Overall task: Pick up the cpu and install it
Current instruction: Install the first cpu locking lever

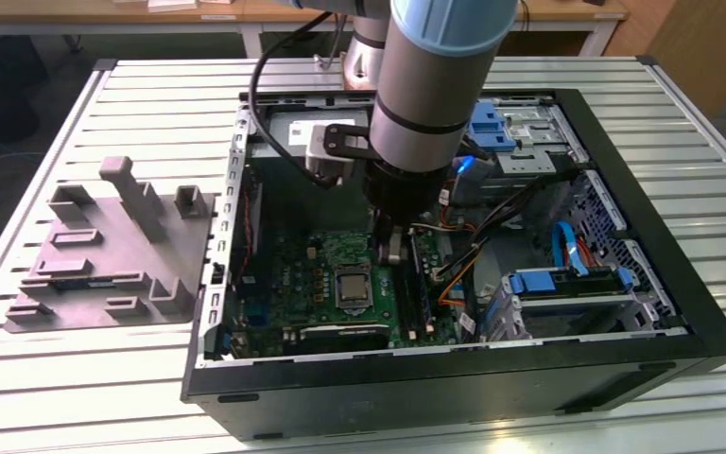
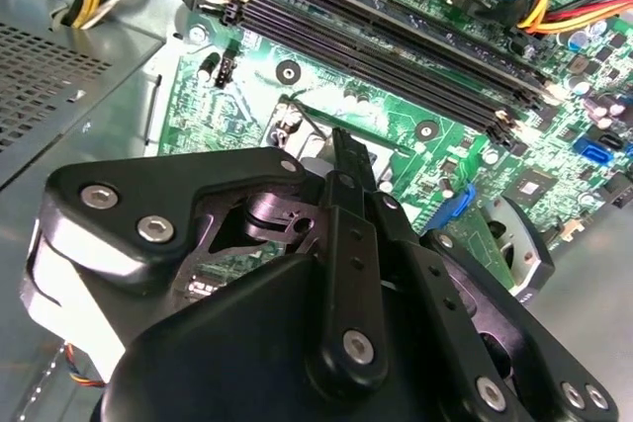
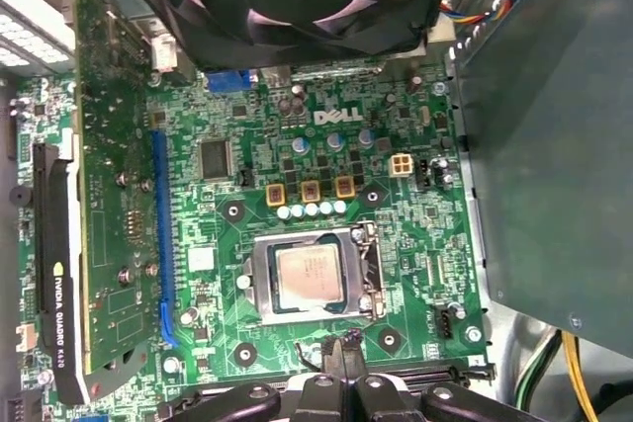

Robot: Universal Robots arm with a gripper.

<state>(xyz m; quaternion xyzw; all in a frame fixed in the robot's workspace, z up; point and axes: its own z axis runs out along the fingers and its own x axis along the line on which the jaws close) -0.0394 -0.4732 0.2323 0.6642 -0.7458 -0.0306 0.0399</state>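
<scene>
The gripper point(image 2: 348, 150) fills the near foreground in the second wrist view, fingers pressed together with nothing between them, hanging just above the board point(image 3: 396, 244). The cpu point(image 3: 309, 277) sits in its socket point(image 3: 262, 284) mid-board, beside the gripper tips point(image 3: 339, 351).

Open PC case point(image 1: 665, 312) on a slatted table point(image 1: 86, 378). Arm point(image 1: 433, 85) reaching down into the case, gripper point(image 1: 395, 248) low over the green board point(image 1: 306, 274), just right of the socket point(image 1: 352, 287) with the cpu point(image 1: 353, 288) seated inside. Grey holder point(image 1: 111, 255) on the table, left of the case
</scene>
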